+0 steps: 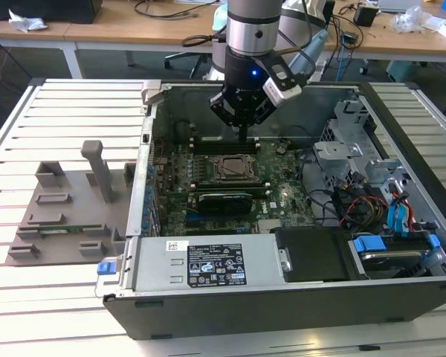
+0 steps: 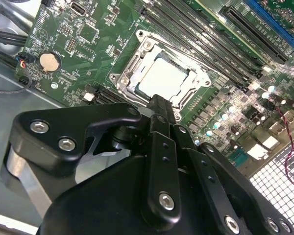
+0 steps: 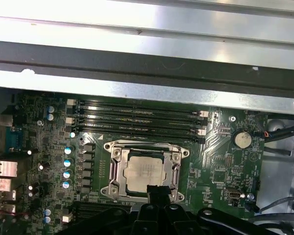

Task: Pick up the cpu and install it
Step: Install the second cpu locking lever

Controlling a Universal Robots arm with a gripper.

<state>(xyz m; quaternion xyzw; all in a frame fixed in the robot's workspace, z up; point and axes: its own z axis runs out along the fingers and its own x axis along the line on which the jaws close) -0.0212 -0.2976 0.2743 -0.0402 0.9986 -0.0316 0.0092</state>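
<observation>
On the exterior view's left, well apart from the gripper, a grey fixture block (image 1: 70,216) sits on the slatted table (image 1: 15,126). I make out no chip resting on it.

Moving right, the open computer case (image 1: 282,297) lies on its side with the motherboard (image 1: 208,190) exposed. The gripper (image 1: 243,135) hangs over the board, its fingertips just above the far edge of the socket frame (image 1: 230,169). In the second wrist view the two fingers (image 2: 162,122) appear pressed together into a single narrow tip, with nothing between them; the gripper reads as closed and empty.

The cpu (image 3: 146,172) lies flat inside the socket frame, directly beneath and just ahead of the fingertips in both wrist views. Its silvery top looks level and square to the frame. The tip sits near the chip's closer edge; whether it touches the lid or hovers just above I cannot tell.

Beyond the socket, away from the gripper, run the memory slots (image 3: 142,117). Further to the exterior view's right are the drive bays with blue cables (image 1: 398,216).

My judgement is that the pick and placement are done, with the chip seated. The retention frame around it looks closed, so clamping seems done.
</observation>
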